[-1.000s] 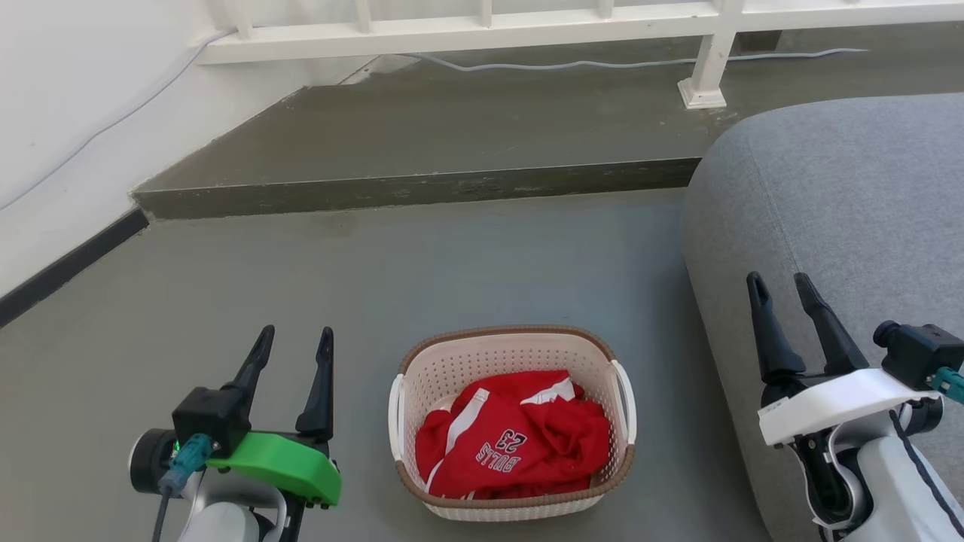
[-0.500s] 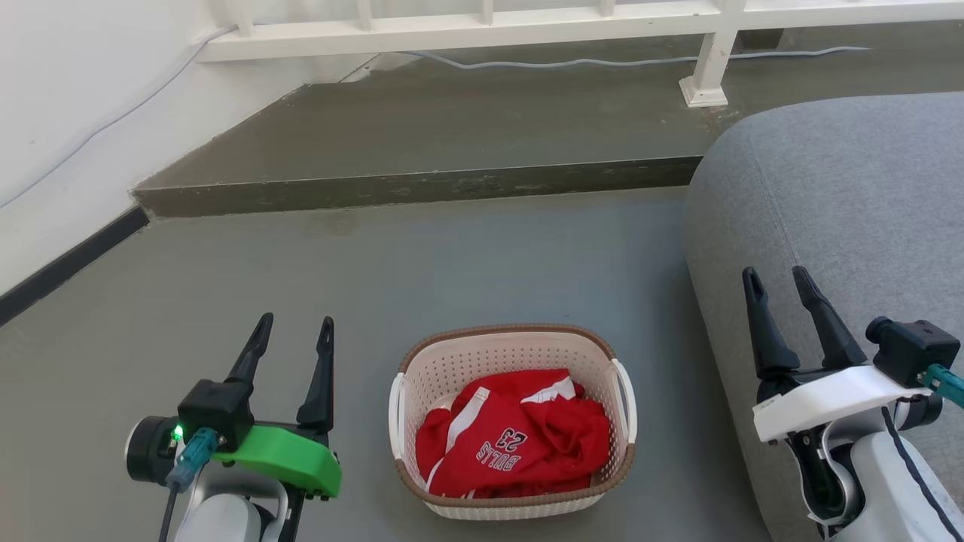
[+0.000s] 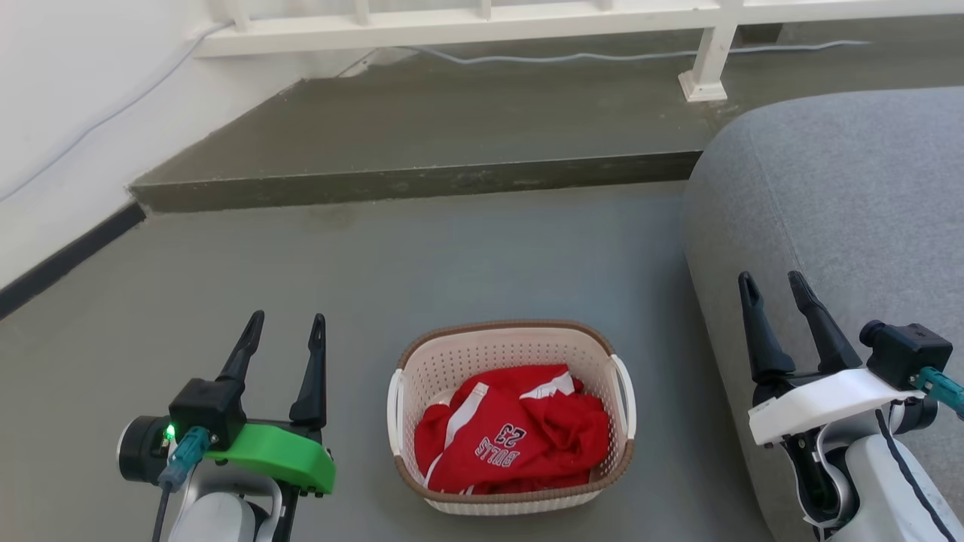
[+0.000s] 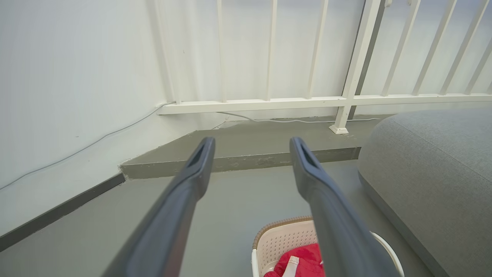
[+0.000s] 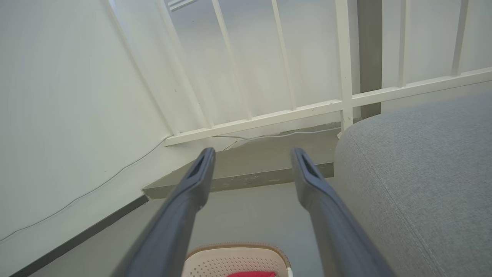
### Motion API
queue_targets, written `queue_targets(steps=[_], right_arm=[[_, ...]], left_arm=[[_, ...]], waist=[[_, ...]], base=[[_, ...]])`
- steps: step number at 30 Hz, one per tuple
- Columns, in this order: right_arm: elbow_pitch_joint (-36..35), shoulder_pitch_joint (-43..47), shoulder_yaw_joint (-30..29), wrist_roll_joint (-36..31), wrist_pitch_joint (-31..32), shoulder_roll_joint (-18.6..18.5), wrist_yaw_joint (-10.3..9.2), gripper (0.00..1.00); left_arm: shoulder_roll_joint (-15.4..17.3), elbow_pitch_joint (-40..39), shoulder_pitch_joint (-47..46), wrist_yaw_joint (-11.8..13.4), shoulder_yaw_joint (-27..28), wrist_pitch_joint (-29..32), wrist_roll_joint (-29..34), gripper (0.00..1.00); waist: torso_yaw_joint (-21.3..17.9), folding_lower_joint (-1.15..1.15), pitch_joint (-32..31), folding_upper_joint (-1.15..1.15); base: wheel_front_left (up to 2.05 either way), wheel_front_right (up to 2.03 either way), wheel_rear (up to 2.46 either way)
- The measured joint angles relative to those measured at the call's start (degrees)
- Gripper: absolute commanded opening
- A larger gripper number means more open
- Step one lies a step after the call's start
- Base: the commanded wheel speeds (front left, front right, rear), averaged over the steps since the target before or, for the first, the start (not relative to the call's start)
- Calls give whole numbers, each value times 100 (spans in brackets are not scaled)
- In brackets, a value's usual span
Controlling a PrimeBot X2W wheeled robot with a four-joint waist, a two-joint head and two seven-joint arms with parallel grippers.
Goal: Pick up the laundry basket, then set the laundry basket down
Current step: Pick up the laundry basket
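Note:
The laundry basket (image 3: 482, 354), cream with perforated walls, a brown rim and white side handles, stands on the grey floor near the bottom centre of the head view. A crumpled red jersey (image 3: 512, 436) lies inside it. My left gripper (image 3: 285, 328) is open and empty, held to the left of the basket and apart from it. My right gripper (image 3: 772, 284) is open and empty too, off to the basket's right in front of the grey sofa. The left wrist view catches the basket (image 4: 284, 238) at its bottom edge, as does the right wrist view, with the basket (image 5: 234, 259) between the fingers.
A large grey sofa (image 3: 843, 196) fills the right side, close to the basket's right handle. Beyond the basket a raised concrete step (image 3: 407, 184) crosses the floor, with a white railing (image 3: 708, 53) and a loose cable behind it. A white wall (image 3: 60, 113) stands at the left.
The whole head picture has shifted slightly, so the camera moved. Both grippers stay open at about the same places beside the basket, which has not moved on the floor.

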Motion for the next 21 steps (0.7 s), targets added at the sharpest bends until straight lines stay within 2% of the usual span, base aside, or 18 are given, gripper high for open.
queue_targets(steps=[11,21], right_arm=[[5,-207,-40,0,1,19,47,100],[266,-513,-136,-92,0,14,49,100]], left_arm=[[-9,-57,-37,-3,2,0,-54,100],[-20,190,-515,-15,-74,-16,-80,100]], waist=[[-40,0,539,0],[-86,0,1270,0]], base=[[0,0,0],[0,0,0]])
